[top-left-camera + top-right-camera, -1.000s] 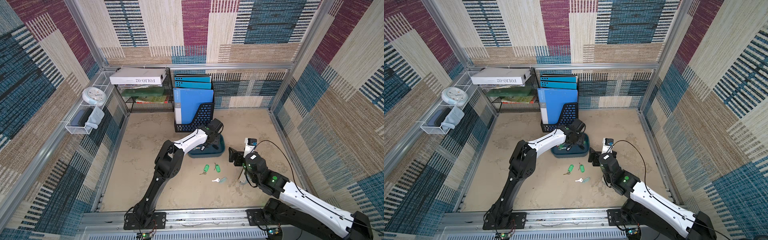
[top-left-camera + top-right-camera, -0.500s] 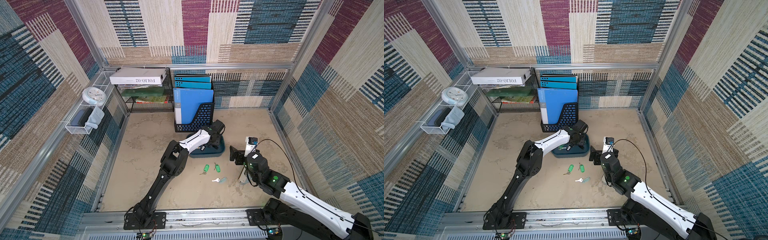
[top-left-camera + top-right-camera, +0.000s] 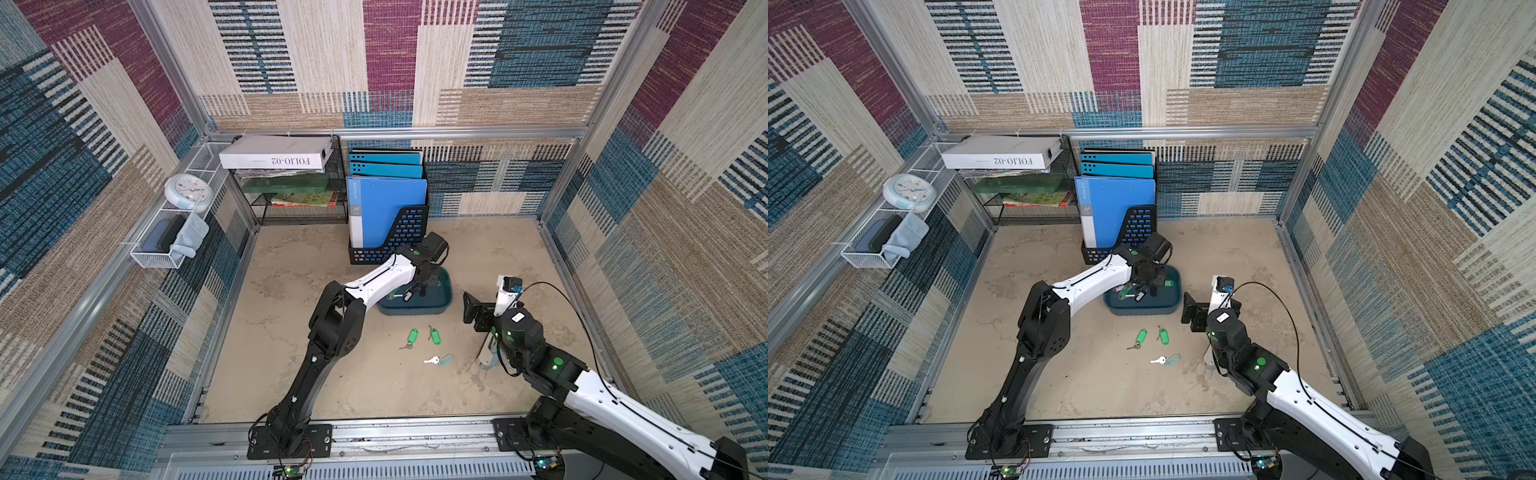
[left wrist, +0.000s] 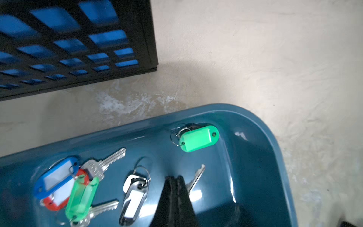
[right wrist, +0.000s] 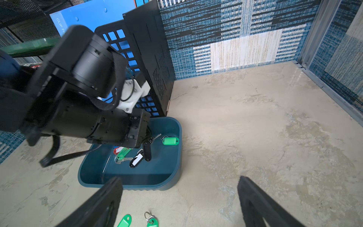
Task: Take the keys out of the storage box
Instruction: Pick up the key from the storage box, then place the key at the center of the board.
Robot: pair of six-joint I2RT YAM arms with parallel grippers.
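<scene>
Down in the storage box [image 4: 245, 155], the left gripper [image 4: 174, 179] is clenched against a key [image 4: 197, 176], perhaps pinching it; the right gripper [image 5: 179, 177] hangs released nearby.

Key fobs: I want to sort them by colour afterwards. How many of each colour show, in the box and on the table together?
Green fobs: 4
Blue fob: 1
Red fob: 1
Black fob: 1
Pale grey-blue fob: 1
Total: 8
One more key shows beside the shut left gripper; its fob is hidden.
</scene>
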